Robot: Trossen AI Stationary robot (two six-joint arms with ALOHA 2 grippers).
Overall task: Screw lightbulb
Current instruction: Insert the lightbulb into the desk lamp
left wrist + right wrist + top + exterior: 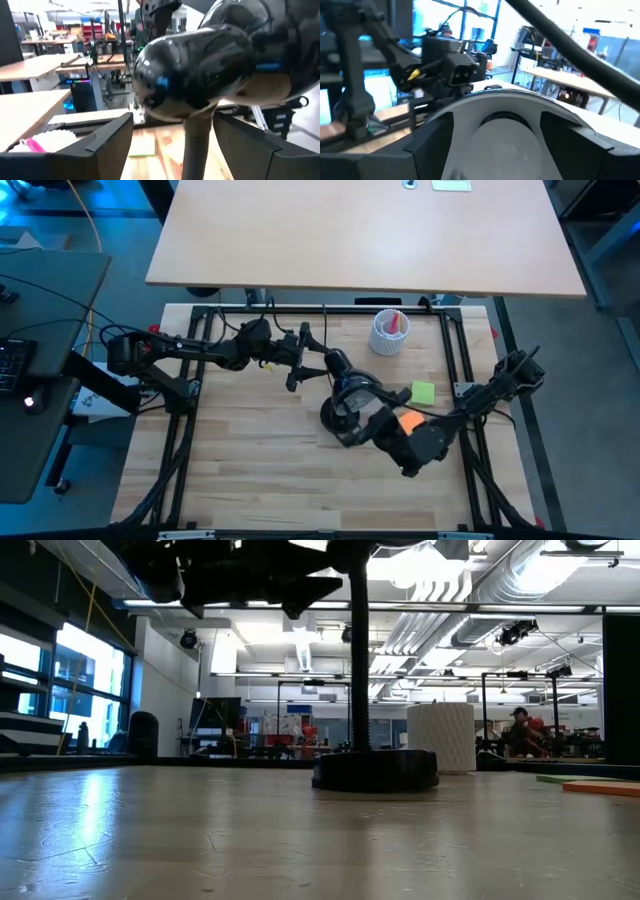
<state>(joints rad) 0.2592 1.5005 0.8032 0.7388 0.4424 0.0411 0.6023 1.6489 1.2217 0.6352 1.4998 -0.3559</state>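
Note:
The black desk lamp stands on its round base (pixel 375 770) mid-table, with its stem (pixel 358 660) upright. Its glossy head (pixel 337 364) and round shade (pixel 355 393) show from above. My left gripper (pixel 303 358) is open. Its fingers stand on either side of the stem (pixel 197 145), just under the head (pixel 200 65), and I see no touch. My right gripper (pixel 366 416) is at the shade and is part open around the white lightbulb (pixel 500 147). The bulb faces the shade's pale rim (pixel 495 97) and is hidden in the high view. My right gripper has the lightbulb's rounded glass body (pixel 470 150) between its two fingers, one on each side. The bulb is lifted clear of the table, and its far end points into the shade's opening (pixel 502 117). Whether that end touches the socket is hidden.
A white ribbed cup (pixel 390 332) holding pink things stands at the far side, and it also shows in the low view (pixel 440 735). A green note (pixel 423 392) lies to the right of the lamp. Black frame rails (pixel 460 350) border the wooden table.

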